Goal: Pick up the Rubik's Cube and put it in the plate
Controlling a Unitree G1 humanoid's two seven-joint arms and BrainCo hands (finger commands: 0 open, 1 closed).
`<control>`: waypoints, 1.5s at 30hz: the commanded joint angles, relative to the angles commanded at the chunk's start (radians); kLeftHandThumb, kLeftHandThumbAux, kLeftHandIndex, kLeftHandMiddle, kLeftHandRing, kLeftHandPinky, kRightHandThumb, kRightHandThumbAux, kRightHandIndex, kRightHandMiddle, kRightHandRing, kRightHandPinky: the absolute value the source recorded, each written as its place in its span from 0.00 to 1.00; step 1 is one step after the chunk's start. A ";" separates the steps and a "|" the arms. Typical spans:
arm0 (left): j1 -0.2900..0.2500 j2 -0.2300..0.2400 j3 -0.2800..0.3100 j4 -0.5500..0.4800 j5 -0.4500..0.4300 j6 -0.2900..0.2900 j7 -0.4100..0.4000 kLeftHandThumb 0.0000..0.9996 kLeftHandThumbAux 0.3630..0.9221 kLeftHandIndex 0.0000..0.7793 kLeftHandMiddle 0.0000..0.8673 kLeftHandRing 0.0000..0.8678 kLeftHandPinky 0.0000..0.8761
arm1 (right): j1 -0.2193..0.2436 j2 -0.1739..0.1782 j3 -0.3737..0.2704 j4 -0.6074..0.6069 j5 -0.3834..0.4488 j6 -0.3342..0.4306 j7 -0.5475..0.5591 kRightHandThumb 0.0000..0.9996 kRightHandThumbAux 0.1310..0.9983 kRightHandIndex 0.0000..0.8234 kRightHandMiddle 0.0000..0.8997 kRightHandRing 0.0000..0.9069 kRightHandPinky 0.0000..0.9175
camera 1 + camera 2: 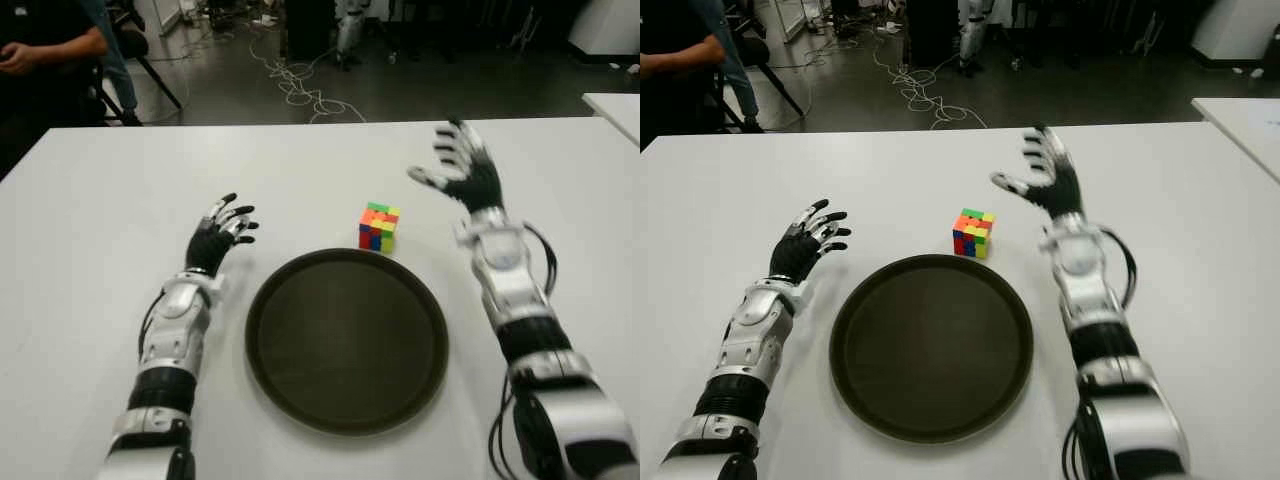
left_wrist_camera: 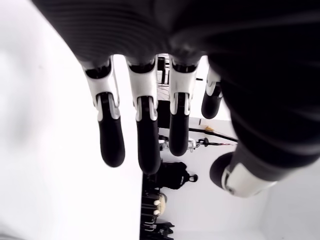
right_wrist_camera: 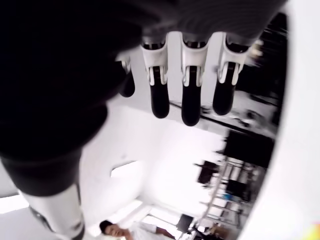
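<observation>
Rubik's Cube sits left of right hand's spread fingers.

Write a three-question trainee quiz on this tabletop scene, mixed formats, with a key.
1. True or false: the Rubik's Cube already lies inside the plate.
2. Which robot hand shows nearer the cube? A) left robot hand B) right robot hand
3. Fill in: both hands hold ____.

Key: 1 false, the cube stands on the white table just beyond the plate's far rim. 2 B, raised with fingers spread, beyond and right of the cube. 3 nothing; both are open.
</observation>
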 joint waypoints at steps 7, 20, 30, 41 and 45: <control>0.003 0.001 0.000 -0.010 -0.004 0.004 -0.008 0.64 0.55 0.15 0.31 0.40 0.48 | -0.083 -0.043 0.114 0.181 -0.164 -0.094 -0.114 0.00 0.72 0.15 0.20 0.22 0.24; 0.012 -0.001 -0.002 -0.028 -0.003 0.010 -0.007 0.67 0.54 0.14 0.29 0.40 0.49 | -0.131 -0.058 0.228 0.330 -0.287 -0.139 -0.243 0.00 0.68 0.15 0.17 0.19 0.22; 0.018 0.001 -0.004 -0.042 -0.006 0.022 -0.017 0.67 0.54 0.13 0.27 0.40 0.49 | -0.147 -0.059 0.255 0.381 -0.303 -0.119 -0.272 0.00 0.63 0.12 0.14 0.17 0.19; 0.027 0.002 -0.005 -0.064 -0.007 0.037 -0.018 0.68 0.54 0.13 0.28 0.42 0.49 | -0.158 -0.058 0.283 0.420 -0.311 -0.104 -0.296 0.00 0.63 0.14 0.17 0.21 0.24; 0.029 0.001 -0.005 -0.068 -0.007 0.041 -0.016 0.68 0.54 0.13 0.28 0.41 0.49 | -0.162 -0.061 0.298 0.428 -0.322 -0.102 -0.311 0.00 0.61 0.16 0.17 0.20 0.23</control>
